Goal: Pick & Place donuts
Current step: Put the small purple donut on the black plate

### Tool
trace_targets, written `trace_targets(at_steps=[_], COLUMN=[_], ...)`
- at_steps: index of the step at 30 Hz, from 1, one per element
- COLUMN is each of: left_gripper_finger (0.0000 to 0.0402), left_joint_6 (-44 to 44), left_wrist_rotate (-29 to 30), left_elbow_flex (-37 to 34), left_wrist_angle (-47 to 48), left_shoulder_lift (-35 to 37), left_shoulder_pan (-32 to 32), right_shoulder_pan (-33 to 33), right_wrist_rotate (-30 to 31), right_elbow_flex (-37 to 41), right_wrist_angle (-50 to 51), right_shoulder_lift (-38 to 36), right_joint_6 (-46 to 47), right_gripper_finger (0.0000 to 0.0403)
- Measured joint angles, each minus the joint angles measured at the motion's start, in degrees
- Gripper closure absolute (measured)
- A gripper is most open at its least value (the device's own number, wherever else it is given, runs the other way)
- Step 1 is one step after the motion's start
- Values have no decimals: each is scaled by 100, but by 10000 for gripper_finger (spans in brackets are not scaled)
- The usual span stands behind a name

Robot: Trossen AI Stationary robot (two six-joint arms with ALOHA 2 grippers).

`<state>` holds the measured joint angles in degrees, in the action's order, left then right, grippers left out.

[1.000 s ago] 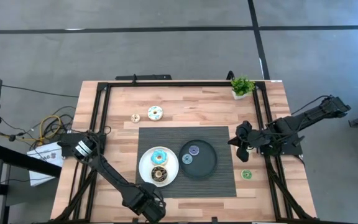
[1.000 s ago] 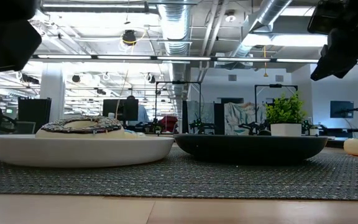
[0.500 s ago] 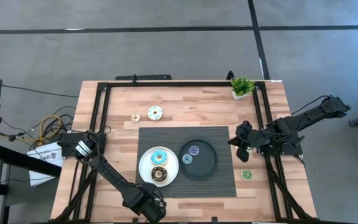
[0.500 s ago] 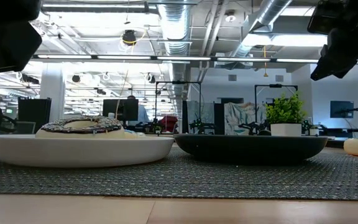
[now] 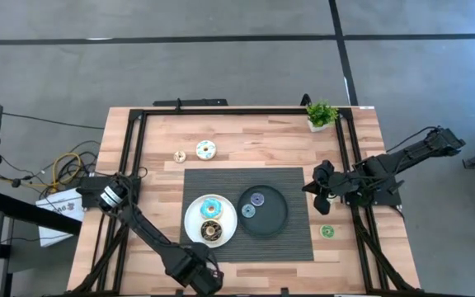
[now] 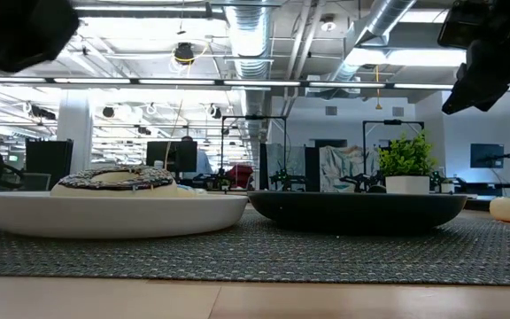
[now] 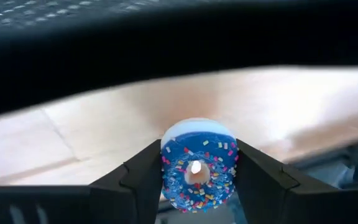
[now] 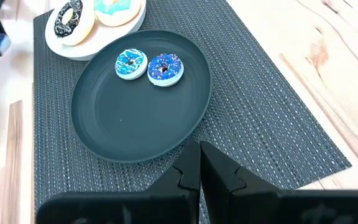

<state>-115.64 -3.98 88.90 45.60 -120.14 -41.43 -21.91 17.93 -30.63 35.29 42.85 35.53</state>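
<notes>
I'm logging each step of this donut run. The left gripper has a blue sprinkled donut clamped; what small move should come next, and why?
Probably carry it from the table's near edge toward a plate. The left gripper is shut on the blue sprinkled donut, below the white plate, which holds two donuts. The black plate holds two small ones. The right gripper waits, shut, beside the mat.

High view straight down; low view level along mat (image 6: 255,248); right wrist shares black plate (image 8: 142,99).
</notes>
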Motion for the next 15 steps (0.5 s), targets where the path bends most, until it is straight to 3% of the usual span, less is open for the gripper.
trace_targets(at_steps=[10,15], left_gripper_finger=[232,232], left_joint_6=[2246,3989], left_wrist_rotate=[135,178], left_elbow_flex=[935,1116], left_wrist_angle=[1647,2087], left_shoulder_lift=[17,17], left_shoulder_pan=[813,1598], right_shoulder_pan=[-2,0], right_wrist_rotate=[1,2], right_elbow_flex=[0,0], right_wrist_angle=[-16,-16], right_shoulder_lift=[0,0], right_joint_6=[0,0], right_gripper_finger=[402,402])
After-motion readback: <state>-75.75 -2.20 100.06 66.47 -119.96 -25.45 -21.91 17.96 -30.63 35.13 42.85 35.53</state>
